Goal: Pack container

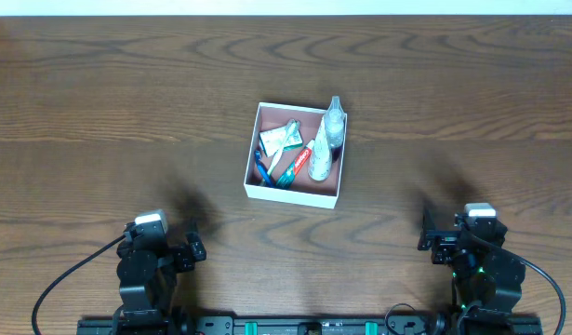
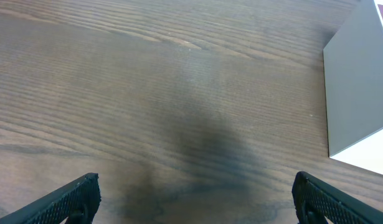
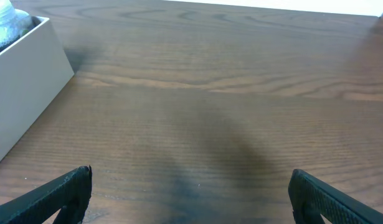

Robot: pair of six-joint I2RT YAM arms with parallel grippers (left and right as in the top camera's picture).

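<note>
The container, a square shallow box with white walls and a reddish-brown inside, sits at the table's middle. Inside lie a clear bottle, a white tube, a red and white toothpaste tube, a green and white packet and a blue item. My left gripper is open and empty at the front left, far from the box. My right gripper is open and empty at the front right. The box's white wall shows in the left wrist view and the right wrist view.
The dark wooden table spreads around the box on all sides. A pale strip runs along the far edge. Both arm bases stand at the front edge.
</note>
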